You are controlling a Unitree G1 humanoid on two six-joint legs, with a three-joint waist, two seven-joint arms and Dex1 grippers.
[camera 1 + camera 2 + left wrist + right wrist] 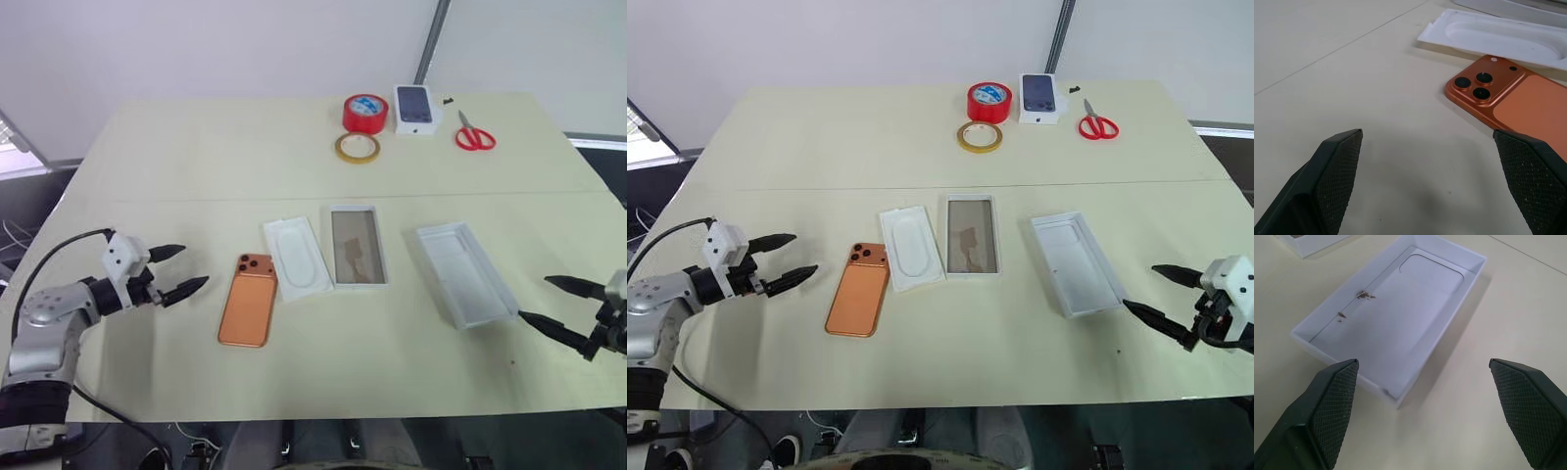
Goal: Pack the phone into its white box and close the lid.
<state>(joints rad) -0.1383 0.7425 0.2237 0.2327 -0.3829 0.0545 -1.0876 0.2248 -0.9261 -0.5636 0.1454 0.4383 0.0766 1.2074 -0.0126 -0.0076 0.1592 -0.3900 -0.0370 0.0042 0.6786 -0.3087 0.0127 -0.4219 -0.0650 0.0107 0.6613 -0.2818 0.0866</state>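
I see one phone [247, 301], lenses toward the far counter [196, 157] edge; both end effectors [182, 271] [554, 301] wide.

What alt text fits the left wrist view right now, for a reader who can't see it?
A flat orange-copper phone lies face down on the cream table, three dark lenses up, just beyond the open left gripper and its two black textured fingers. A thin white moulded insert lies past the phone.

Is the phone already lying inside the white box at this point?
No, the phone lies camera side up on the bare table, with the insert between it and the white box.
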